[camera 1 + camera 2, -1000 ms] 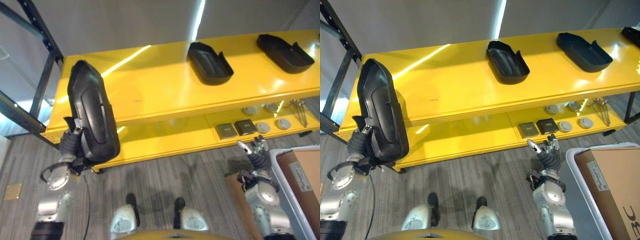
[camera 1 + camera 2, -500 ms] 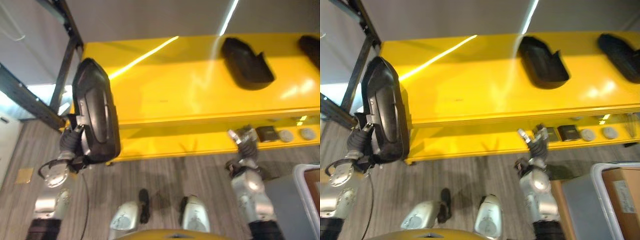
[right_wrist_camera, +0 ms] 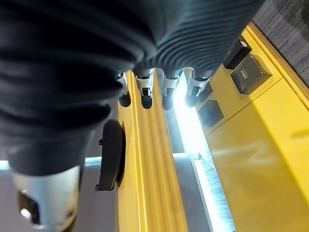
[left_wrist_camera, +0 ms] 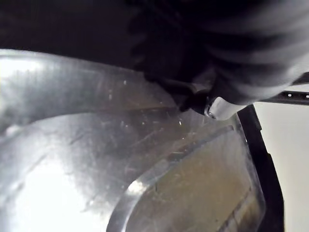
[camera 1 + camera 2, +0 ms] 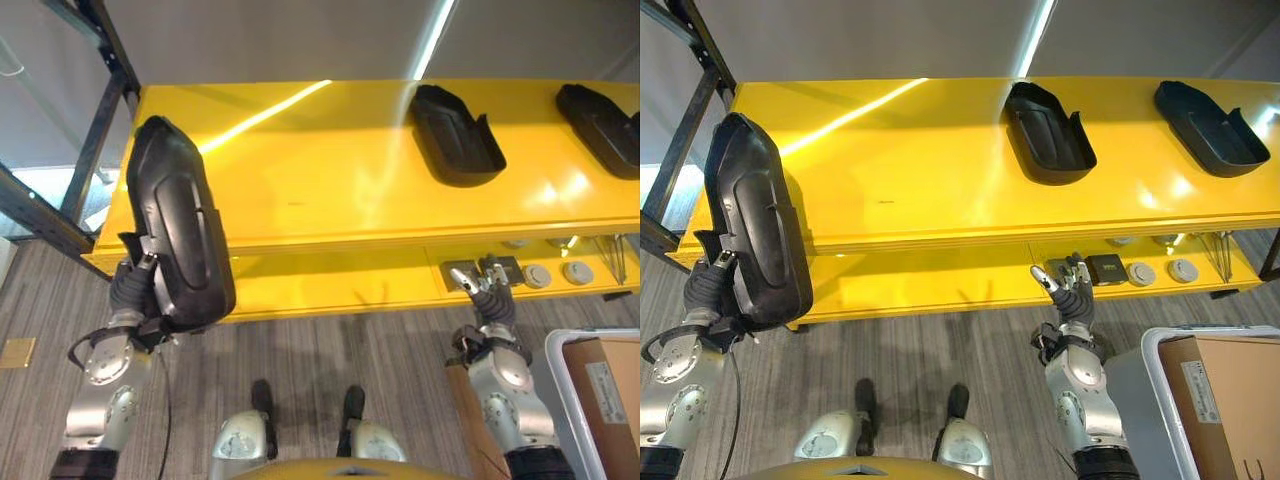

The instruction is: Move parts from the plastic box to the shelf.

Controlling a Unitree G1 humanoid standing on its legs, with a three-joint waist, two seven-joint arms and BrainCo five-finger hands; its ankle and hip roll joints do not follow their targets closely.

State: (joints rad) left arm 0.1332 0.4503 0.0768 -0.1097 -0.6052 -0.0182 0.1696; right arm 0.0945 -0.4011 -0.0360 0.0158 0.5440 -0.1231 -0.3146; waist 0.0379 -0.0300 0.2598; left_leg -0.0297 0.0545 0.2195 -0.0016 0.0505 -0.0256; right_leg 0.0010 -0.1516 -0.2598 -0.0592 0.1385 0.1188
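Left arm comes up from lower left, forearm near vertical, wrist straight. Left hand (image 5: 140, 290) raised at the shelf's left end, dark cover facing the camera, fingers wrapped onto the lower end of a long black part (image 5: 178, 236) and holding it upright in front of the shelf edge. Fingertips hidden behind the part.

Right arm comes up from lower right, forearm tilted slightly inward. Right hand (image 5: 1068, 293) raised in front of the lower shelf level, palm empty, fingers (image 3: 145, 90) straight and slightly spread, thumb out to the side. Touching nothing.
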